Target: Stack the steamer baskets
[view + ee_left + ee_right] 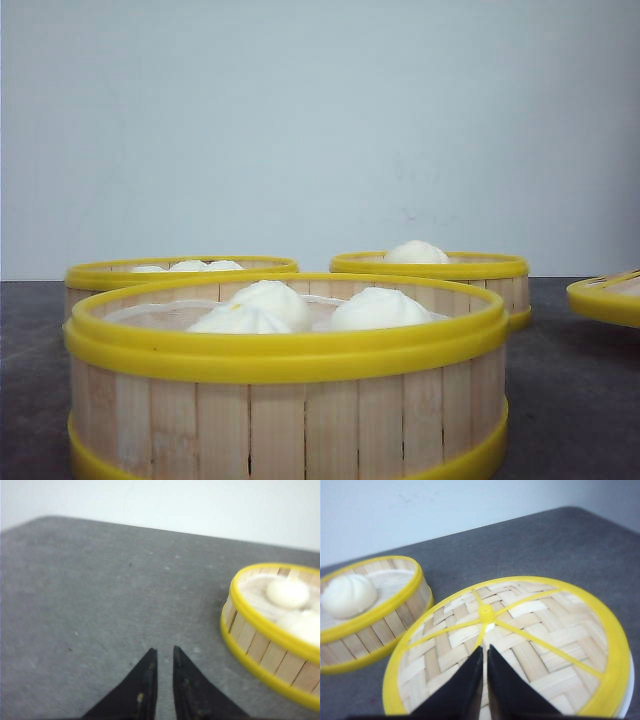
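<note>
Front view shows three steamer baskets on the dark desk (pixel 560 350), none stacked yet: a near basket (pixel 290 400) in the middle with three white buns (pixel 375 310), a far left basket (pixel 180 272), and a far right basket (pixel 435 268) with one bun. At the right edge stands the woven lid (pixel 605 297).

Left end effector (pixel 165 652) hangs over bare desk, its black fingers almost together and grasping nothing. One basket (pixel 270 645) lies to its right, apart from it, so I judge the left arm must travel to the right to reach its rim.

Right end effector (pixel 485 650) hovers just above the centre of the lid (pixel 530 630), fingers nearly closed, empty. The one-bun basket (pixel 370 615) stands just beside the lid on the left, so this arm seems nearer to it. The baskets are round, so no long axis matters
</note>
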